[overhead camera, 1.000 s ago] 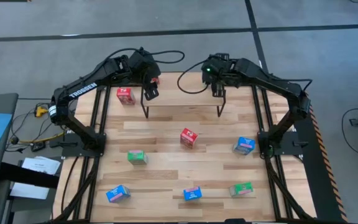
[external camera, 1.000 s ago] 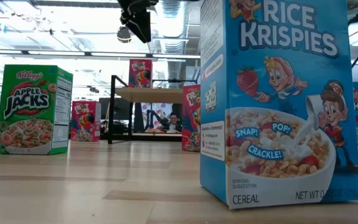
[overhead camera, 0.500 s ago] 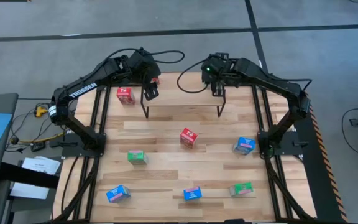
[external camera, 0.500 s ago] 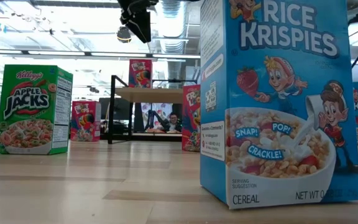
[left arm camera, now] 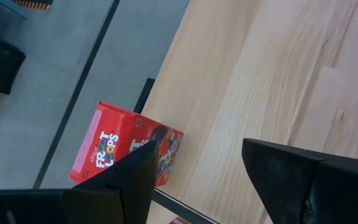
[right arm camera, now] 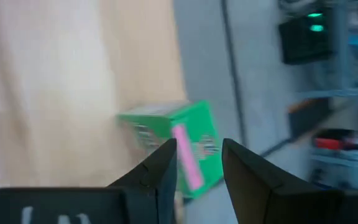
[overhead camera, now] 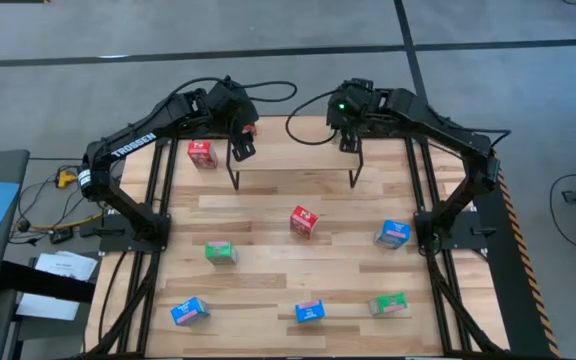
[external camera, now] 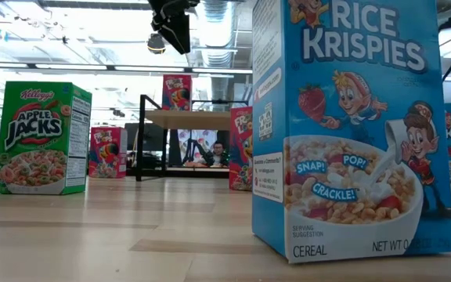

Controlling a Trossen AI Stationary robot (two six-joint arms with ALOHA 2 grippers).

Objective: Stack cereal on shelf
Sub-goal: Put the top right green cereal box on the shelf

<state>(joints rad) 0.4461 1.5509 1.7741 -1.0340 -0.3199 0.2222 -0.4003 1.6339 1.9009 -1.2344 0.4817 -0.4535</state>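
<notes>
light-wood shelf [overhead camera: 293,160] on thin black wire legs stands at the far middle of the slatted table [overhead camera: 268,265], seen in the low view [external camera: 186,119] behind the nearer boxes. left gripper [overhead camera: 240,140] hangs above the shelf's left end, its fingers [left arm camera: 123,180] spread with nothing between them; past them the left wrist view shows a red froot loops box [left arm camera: 126,146] standing upright at the board's edge, the same box that peeks out beside the gripper from above [overhead camera: 251,129]. right gripper [overhead camera: 349,138] hangs above the shelf's right end, its fingers [right arm camera: 160,168] slightly parted and not touching anything; a green box [right arm camera: 176,140] lies on the board below them, blurred. remaining cereal rests on the table: a red box [overhead camera: 202,153] just left of the shelf, a red box [overhead camera: 304,221] at centre, a blue box [overhead camera: 392,234] to the right, a green box [overhead camera: 220,253] to the left, and along the near edge a blue box [overhead camera: 189,311], a blue box [overhead camera: 310,311] and a green box [overhead camera: 388,303]. in the low view a rice krispies box [external camera: 351,125] fills the foreground and an apple jacks box [external camera: 41,137] stands to one side.
</notes>
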